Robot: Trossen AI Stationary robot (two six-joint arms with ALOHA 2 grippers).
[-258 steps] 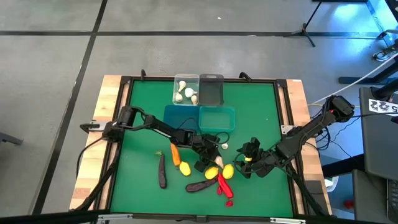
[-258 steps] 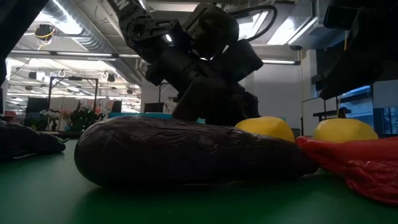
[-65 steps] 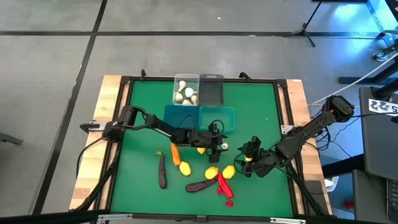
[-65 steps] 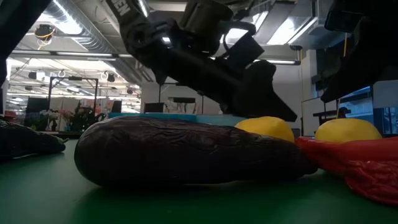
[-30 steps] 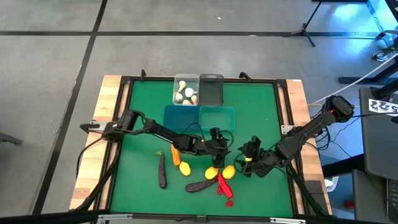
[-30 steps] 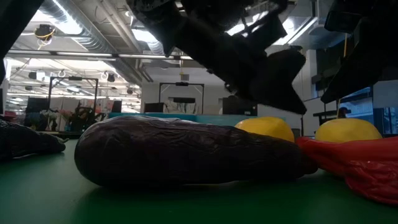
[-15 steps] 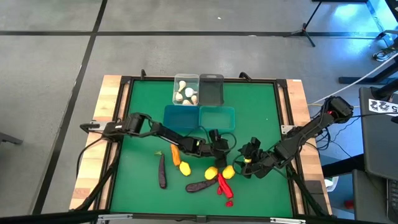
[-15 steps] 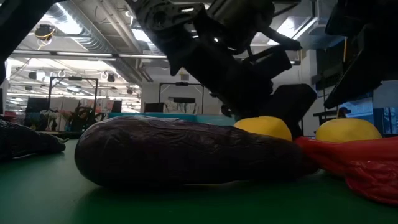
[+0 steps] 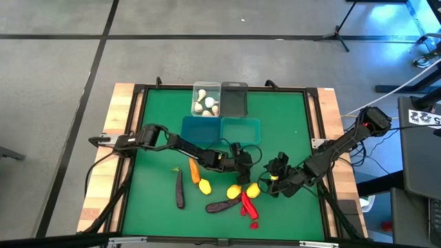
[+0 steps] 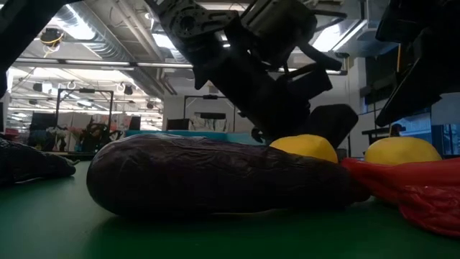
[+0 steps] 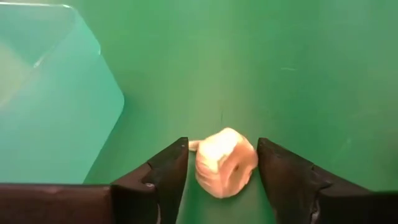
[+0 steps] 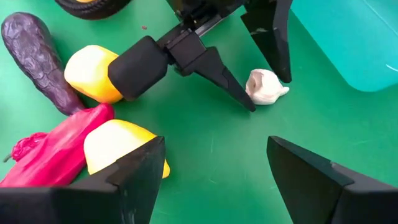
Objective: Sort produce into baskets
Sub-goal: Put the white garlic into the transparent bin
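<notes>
A white garlic bulb (image 11: 225,165) lies on the green mat just off the teal-blue bin (image 11: 50,99). My left gripper (image 11: 222,144) is low at the mat and open, one finger on each side of the bulb with only narrow gaps; the right wrist view shows this too, with the bulb (image 12: 264,87) between the fingers. In the high view my left gripper (image 9: 244,163) is in front of the right teal-blue bin (image 9: 240,129). My right gripper (image 9: 272,176) is open and empty just to its right, near two yellow lemons (image 9: 253,189).
The clear bin (image 9: 205,100) holds garlic bulbs, with the dark grey bin (image 9: 235,98) beside it and a second teal-blue bin (image 9: 201,129) nearer. An orange carrot (image 9: 194,171), another lemon (image 9: 205,187), two eggplants (image 9: 180,189) (image 9: 222,205) and red chilis (image 9: 248,204) lie on the near half.
My left gripper has moved sideways low over the mat and stands around the garlic bulb. The bulb has stayed where it was.
</notes>
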